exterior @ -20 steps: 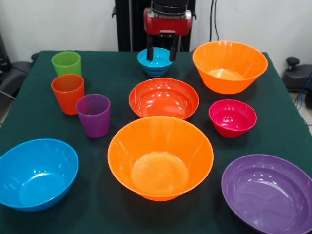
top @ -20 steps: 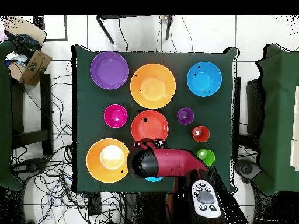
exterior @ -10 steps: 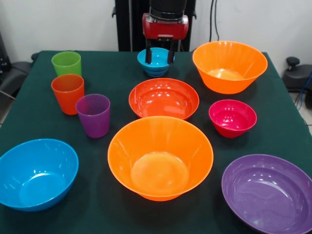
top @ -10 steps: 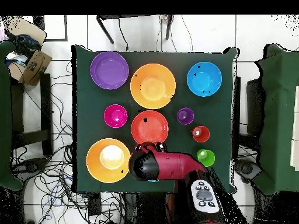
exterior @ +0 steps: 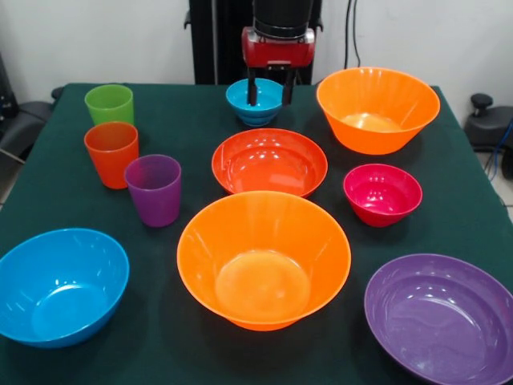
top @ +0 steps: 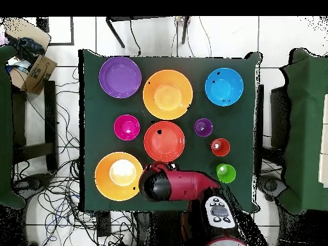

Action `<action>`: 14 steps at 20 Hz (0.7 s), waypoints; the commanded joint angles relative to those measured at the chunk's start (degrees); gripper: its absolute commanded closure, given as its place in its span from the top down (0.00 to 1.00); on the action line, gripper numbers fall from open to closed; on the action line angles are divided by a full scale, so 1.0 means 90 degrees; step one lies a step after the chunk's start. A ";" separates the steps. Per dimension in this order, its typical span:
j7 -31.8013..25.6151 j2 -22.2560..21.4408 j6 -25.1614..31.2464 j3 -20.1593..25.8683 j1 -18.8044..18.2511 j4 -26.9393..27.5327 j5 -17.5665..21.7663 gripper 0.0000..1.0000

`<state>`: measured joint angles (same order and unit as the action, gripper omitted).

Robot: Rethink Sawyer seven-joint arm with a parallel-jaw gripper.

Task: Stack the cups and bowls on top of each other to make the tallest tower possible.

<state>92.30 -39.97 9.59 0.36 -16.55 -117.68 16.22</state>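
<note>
Bowls and cups all sit apart on the green tabletop [exterior: 200, 112], nothing stacked. Small teal bowl [exterior: 255, 102] at the far middle; the hand [exterior: 268, 90] hangs over it, its two dark fingers [exterior: 252, 87] spread apart and held above the rim toward the bowl's right side, gripping nothing. Versus a second ago the hand has shifted back and down; overhead, the arm [top: 182, 184] has slid toward the tabletop edge and now hides the teal bowl completely. Objects have not moved: green cup [exterior: 109, 103], orange cup [exterior: 111, 152], purple cup [exterior: 154, 189], red-orange bowl [exterior: 269, 162], magenta bowl [exterior: 382, 193], two large orange bowls [exterior: 264, 257] [exterior: 377, 108], blue bowl [exterior: 60, 284], purple bowl [exterior: 442, 316].
</note>
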 commanded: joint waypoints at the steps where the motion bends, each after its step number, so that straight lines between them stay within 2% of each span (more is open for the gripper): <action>1: 0.1039 0.0136 0.0065 0.0419 0.0184 -0.0458 -0.0140 1.00; 14: 0.1408 0.0396 -0.0364 0.0216 0.0629 -0.0537 -0.0245 1.00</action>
<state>93.83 -39.49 9.58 0.03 -12.64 -120.35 16.16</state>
